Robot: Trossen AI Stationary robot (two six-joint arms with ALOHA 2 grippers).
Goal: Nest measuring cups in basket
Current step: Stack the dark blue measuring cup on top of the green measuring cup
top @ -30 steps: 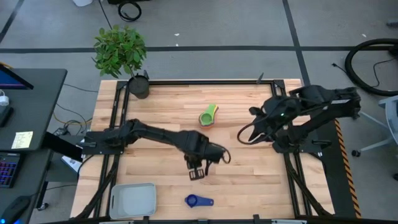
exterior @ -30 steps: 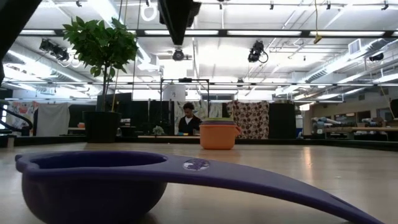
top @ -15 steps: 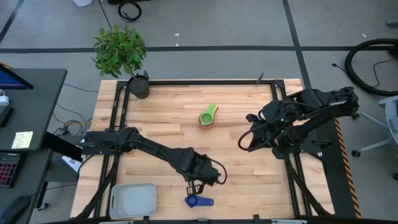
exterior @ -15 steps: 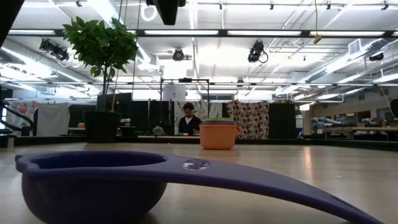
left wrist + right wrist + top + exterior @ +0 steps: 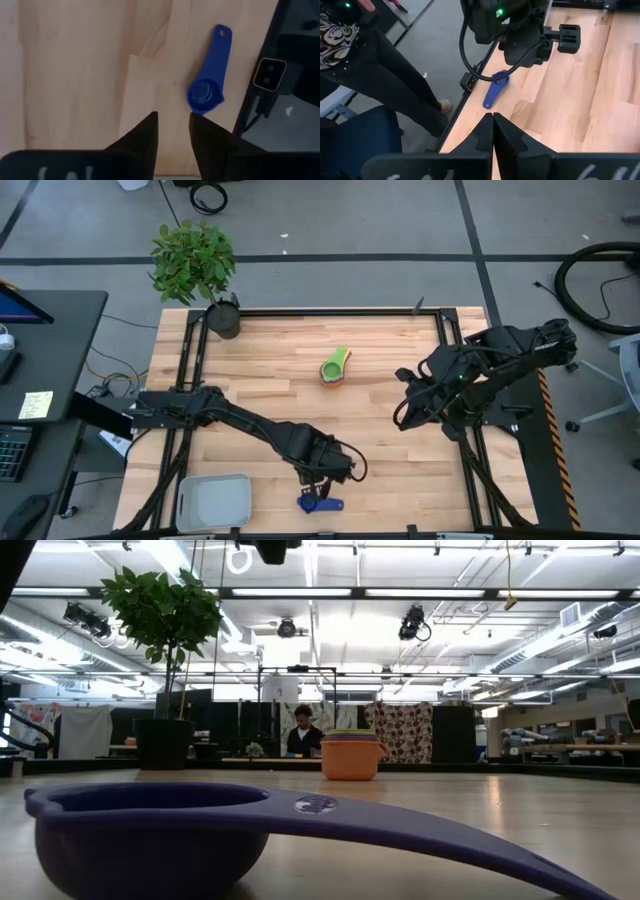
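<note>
A dark blue measuring cup (image 5: 328, 504) sits upright on its base near the table's near edge; it fills the low view's foreground (image 5: 150, 830). My left gripper (image 5: 313, 490) hovers open just above it, on its far side, and the cup (image 5: 205, 95) lies ahead of the fingertips (image 5: 172, 125). The other cups stand nested in one stack, green and orange (image 5: 335, 366), at mid-table (image 5: 352, 755). The light grey basket (image 5: 213, 502) rests at the near left corner. My right gripper (image 5: 403, 416), shut (image 5: 492, 125), waits at the table's right side.
A potted plant in a dark round pot (image 5: 222, 320) stands at the far left corner. Black frame rails (image 5: 190, 380) run along both sides of the table. Bare wood lies between the stack and the blue cup. A person's leg (image 5: 395, 75) shows beside the table.
My left gripper has moved from mid-table toward the near edge and now hangs over the dark blue cup, still open. My right gripper has moved slightly toward the near edge. No cup has moved.
</note>
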